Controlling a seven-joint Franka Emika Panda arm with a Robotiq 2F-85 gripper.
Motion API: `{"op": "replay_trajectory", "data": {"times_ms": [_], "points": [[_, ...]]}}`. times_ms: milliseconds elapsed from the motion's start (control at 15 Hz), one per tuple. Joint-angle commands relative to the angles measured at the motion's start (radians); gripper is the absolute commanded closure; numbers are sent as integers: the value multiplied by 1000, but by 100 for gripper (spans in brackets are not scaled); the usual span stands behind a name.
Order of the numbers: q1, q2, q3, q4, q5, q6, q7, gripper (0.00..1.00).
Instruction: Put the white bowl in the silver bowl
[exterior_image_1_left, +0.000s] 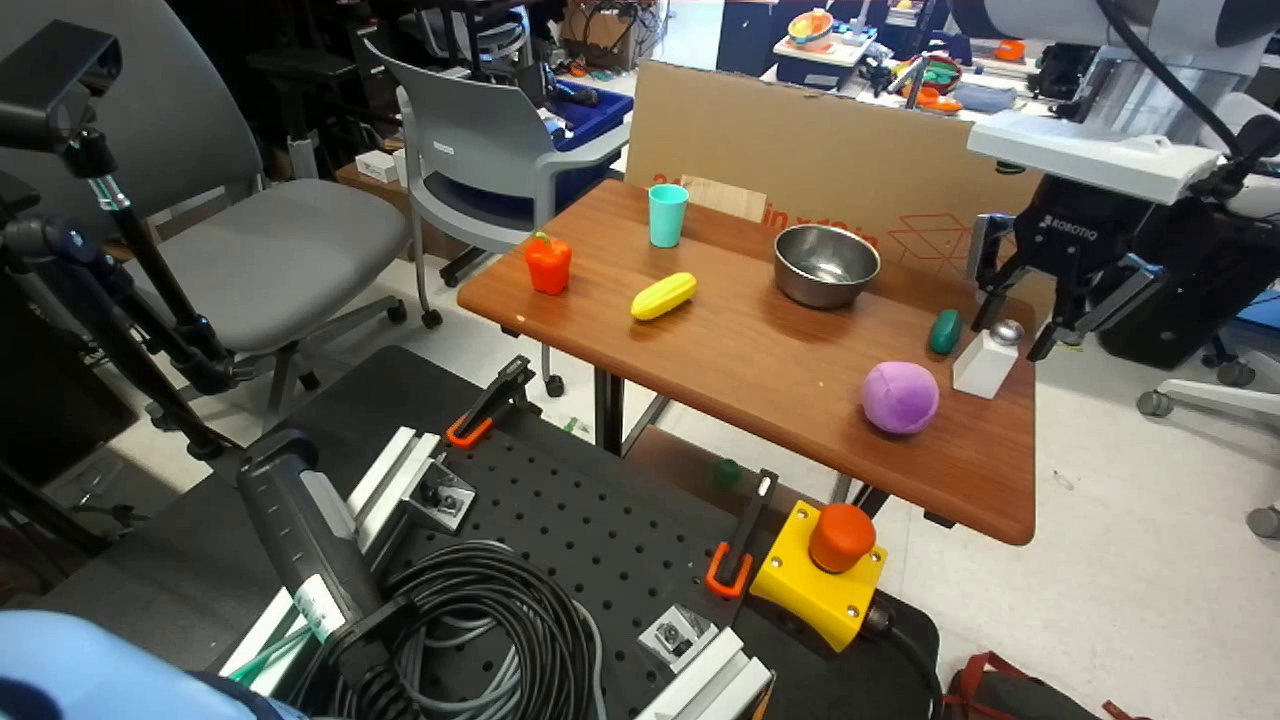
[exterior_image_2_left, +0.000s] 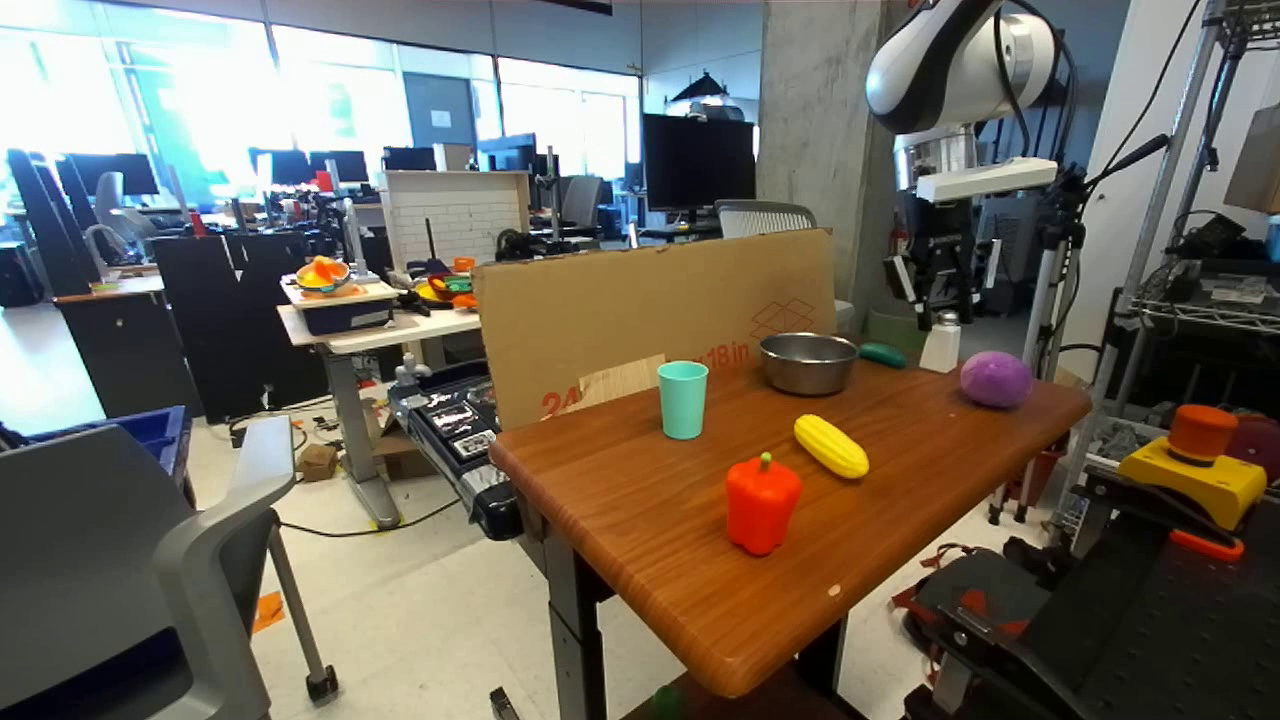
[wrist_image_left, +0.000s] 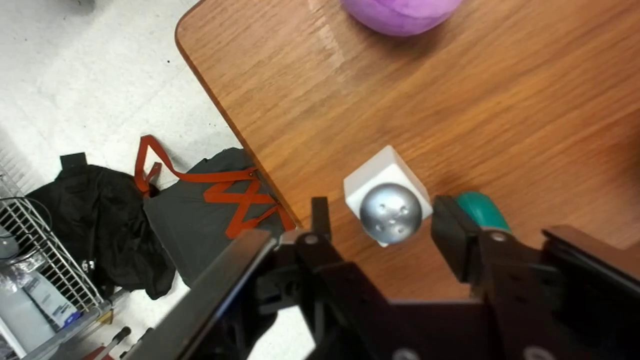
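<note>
The brown surface (exterior_image_1_left: 740, 350) carries a red pepper (exterior_image_1_left: 548, 265), teal cup (exterior_image_1_left: 667, 217), yellow corn cob (exterior_image_1_left: 664, 297), silver bowl (exterior_image_1_left: 818, 286), purple ball (exterior_image_1_left: 900, 398) and upright white shaker (exterior_image_1_left: 986, 363), with a green piece (exterior_image_1_left: 945, 332) lying just beside the shaker.

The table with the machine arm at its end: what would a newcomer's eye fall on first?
Probably the hand, hanging open at the top of the shaker, its fingers to either side in the wrist view. Next come the bright colors: the purple ball near the shaker, and the red pepper toward the opposite end of the table. The silver bowl gleams in front of the cardboard.
</note>
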Motion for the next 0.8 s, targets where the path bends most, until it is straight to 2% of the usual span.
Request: {"op": "replay_trajectory", "data": {"times_ms": [0,133,467,733], "points": [[-2,3,4,12,-19,-15,15,76],[-3,-33,5,-8,-15,-27,12,86],[9,-221,11,-137,-9,-8,-2,86],[28,-367,50,-228,18,12,-17,86]]}}
